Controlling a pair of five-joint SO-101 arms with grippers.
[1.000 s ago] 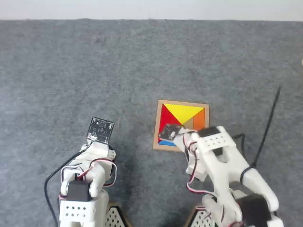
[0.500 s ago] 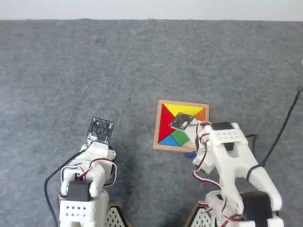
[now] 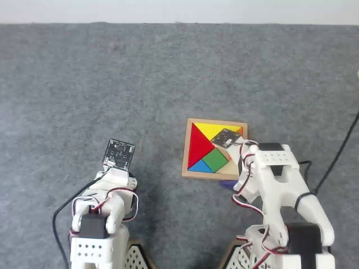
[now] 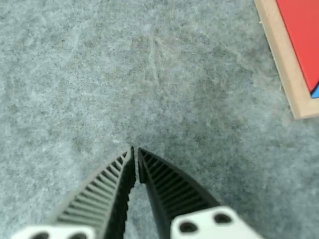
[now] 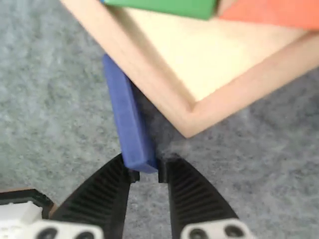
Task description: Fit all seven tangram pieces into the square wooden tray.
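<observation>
At the near right corner of the square wooden tray, just outside its rim, a dark blue piece stands on its thin edge on the grey tabletop. It lies along the tray's outer wall, touching it or nearly so. The right pincer is at the end of this piece nearest the arm. Its two fingers are set narrow, one on each side, and clasp that end between their tips. The rest of the piece runs out beyond the tips beside the tray wall.

The tray lies right of the tabletop's centre, in front of the right arm. Inside it a red triangle fills the left part and a yellow triangle the far part. A green piece and a light blue triangle lie along the near side, and an orange piece is at the right. The corner of the tray floor nearest the pincer is bare wood.

At the near left, the left pincer hangs over bare tabletop, its fingers closed tip to tip on nothing, well apart from the tray.
</observation>
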